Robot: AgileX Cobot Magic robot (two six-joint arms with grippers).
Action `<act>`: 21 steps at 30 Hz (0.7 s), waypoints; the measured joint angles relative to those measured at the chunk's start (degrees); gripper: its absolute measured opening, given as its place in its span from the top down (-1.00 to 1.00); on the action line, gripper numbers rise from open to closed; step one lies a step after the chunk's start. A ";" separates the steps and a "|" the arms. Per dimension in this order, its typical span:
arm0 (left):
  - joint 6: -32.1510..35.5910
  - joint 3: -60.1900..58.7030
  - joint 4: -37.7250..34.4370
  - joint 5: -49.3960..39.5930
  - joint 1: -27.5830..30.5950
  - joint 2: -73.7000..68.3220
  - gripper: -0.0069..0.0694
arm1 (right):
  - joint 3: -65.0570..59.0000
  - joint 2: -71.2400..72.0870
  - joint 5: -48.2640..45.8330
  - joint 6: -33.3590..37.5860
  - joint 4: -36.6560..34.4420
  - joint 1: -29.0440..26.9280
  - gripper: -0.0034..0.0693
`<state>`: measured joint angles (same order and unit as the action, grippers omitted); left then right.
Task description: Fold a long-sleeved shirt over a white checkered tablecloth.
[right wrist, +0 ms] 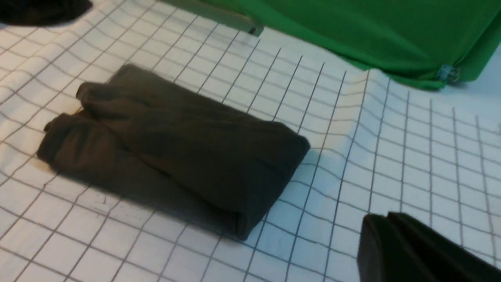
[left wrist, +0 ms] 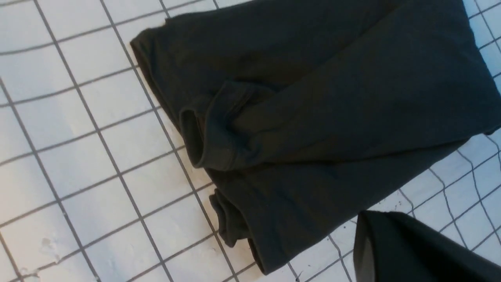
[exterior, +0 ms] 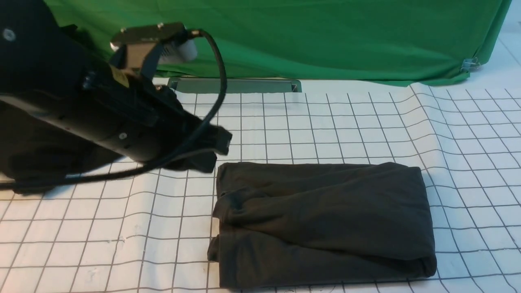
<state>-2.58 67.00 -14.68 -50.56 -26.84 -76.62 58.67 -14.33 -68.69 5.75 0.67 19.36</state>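
The long-sleeved shirt (exterior: 325, 219) lies folded into a thick dark rectangle on the white checkered tablecloth (exterior: 468, 142), with its cuffs and hem at the left end. The left wrist view shows that layered end of the shirt (left wrist: 313, 98) on the tablecloth (left wrist: 58, 137). My left gripper (exterior: 222, 142) hovers just beyond the shirt's far left corner. It (left wrist: 366, 215) is shut and empty, clear of the cloth. My right gripper (right wrist: 385, 216) is out of the front view. It is shut with nothing in it, above bare tablecloth (right wrist: 411, 156) to the right of the shirt (right wrist: 176, 152).
A blacker heap of cloth (exterior: 24, 162) lies at the far left, under my left arm. A green cloth (exterior: 325, 36) hangs along the back, held by a clip (exterior: 470, 63). A grey metal strip (exterior: 236, 85) sits at its foot.
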 joint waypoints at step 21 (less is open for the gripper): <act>0.00 -5.70 -0.09 7.52 0.00 -0.06 0.81 | -26.12 5.57 37.98 10.03 -15.27 0.00 0.92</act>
<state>-2.58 61.30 -14.78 -43.04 -26.84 -76.68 32.56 -8.76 -30.71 15.78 -14.60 19.36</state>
